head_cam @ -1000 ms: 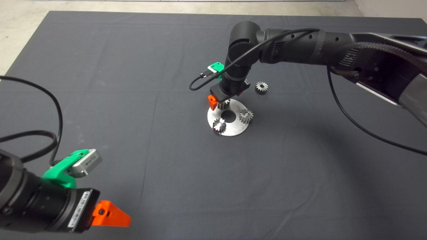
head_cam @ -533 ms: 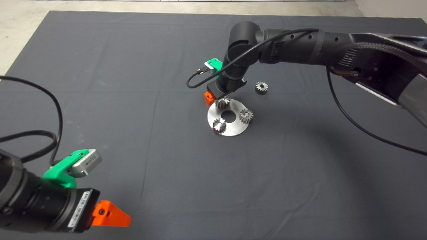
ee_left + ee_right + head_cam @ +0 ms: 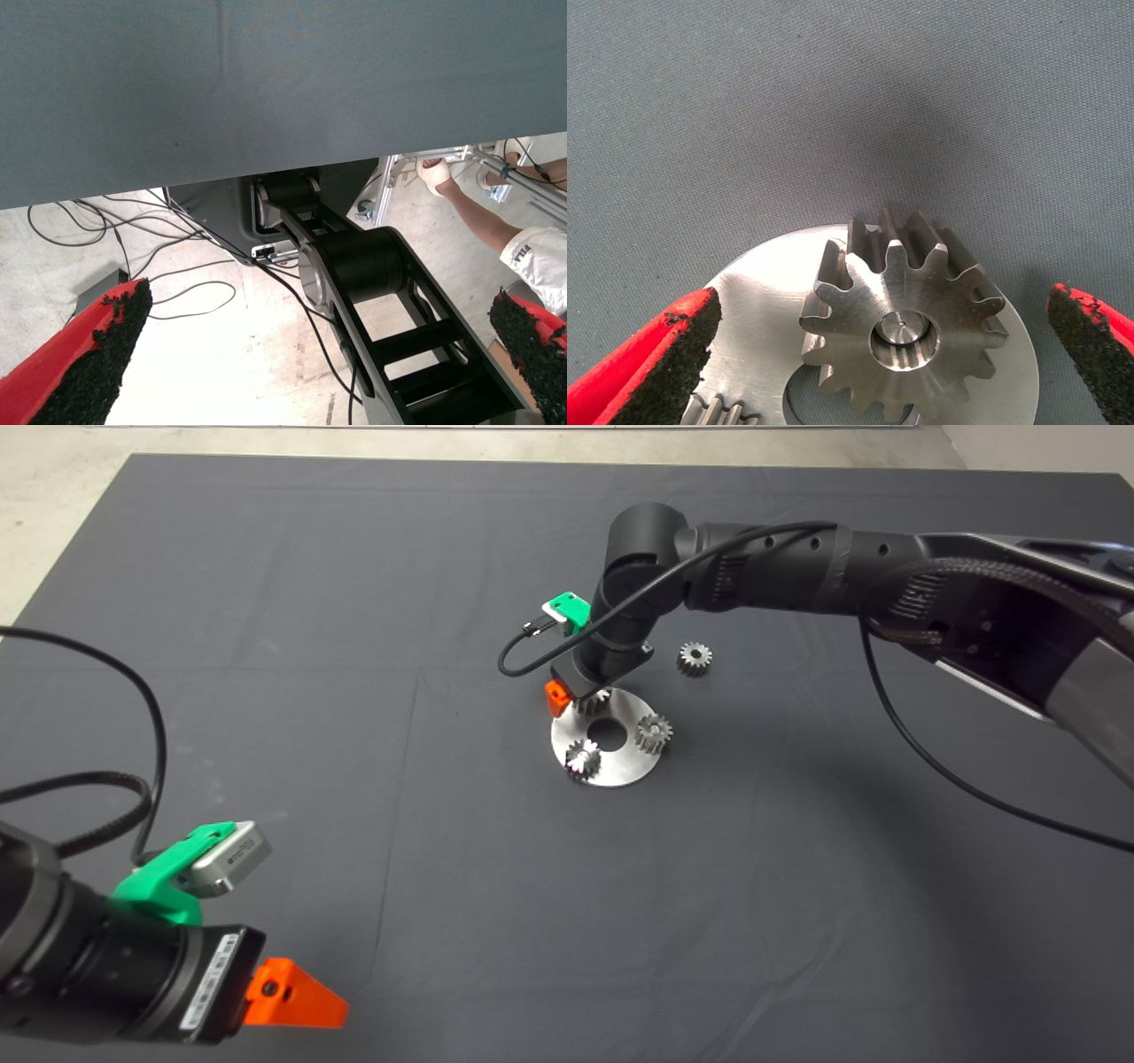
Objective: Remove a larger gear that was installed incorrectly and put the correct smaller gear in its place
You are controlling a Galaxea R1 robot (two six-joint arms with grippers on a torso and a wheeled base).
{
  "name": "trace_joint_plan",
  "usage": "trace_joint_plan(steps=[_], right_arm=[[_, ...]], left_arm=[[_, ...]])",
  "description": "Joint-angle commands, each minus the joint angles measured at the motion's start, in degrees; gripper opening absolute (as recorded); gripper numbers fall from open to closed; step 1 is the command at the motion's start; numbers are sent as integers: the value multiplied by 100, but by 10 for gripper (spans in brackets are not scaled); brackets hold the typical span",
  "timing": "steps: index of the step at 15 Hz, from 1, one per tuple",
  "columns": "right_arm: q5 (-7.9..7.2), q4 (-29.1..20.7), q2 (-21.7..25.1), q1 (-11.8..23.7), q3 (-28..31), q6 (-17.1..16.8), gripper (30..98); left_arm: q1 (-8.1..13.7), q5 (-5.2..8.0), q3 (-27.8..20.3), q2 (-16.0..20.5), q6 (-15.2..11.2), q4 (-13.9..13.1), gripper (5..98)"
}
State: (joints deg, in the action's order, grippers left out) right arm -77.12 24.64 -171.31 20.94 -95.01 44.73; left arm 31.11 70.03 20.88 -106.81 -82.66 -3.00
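Note:
The larger gear (image 3: 594,703) sits on a pin at the far edge of a round steel plate (image 3: 616,769). In the right wrist view it (image 3: 899,305) shows about a dozen long teeth. My right gripper (image 3: 576,695) hangs just over it, open. Its red fingers (image 3: 664,354) stand wide on either side of the gear without touching it. The smaller gear (image 3: 695,658), silver, lies loose on the mat beyond the plate to the right. My left gripper (image 3: 297,996) is parked at the lower left, open and empty.
Two bright small gears (image 3: 654,732) (image 3: 583,759) sit on the same plate around its centre hole. The edge of one (image 3: 713,412) shows in the right wrist view. The left wrist view shows the floor, cables, the robot's base and a person's arm (image 3: 469,212).
My right gripper drew up and back from the larger gear, then came down close over it again. The gear stayed on the plate. The left arm has not moved.

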Motion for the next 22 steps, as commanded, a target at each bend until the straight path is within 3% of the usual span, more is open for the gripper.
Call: trace_joint_plan(steps=[1,4,6,11,17,19,22], right_arm=[[-23,261,-42,147,-7,-40,968],[-40,261,-39,139,-7,-43,956],[-48,287,-39,122,-14,-43,901],[-58,287,-39,103,-7,-43,853],[-176,287,-8,42,46,-39,792],[-277,296,-4,50,46,-35,760],[-295,296,-4,51,46,-34,716]], left_arm=[[9,1,-68,9,5,10,984],[9,1,-68,15,5,10,984],[9,1,-68,15,5,10,984],[9,1,-68,15,-4,10,984],[9,1,-68,15,5,10,984],[9,1,-68,15,5,10,984],[9,-7,-68,15,5,10,984]])
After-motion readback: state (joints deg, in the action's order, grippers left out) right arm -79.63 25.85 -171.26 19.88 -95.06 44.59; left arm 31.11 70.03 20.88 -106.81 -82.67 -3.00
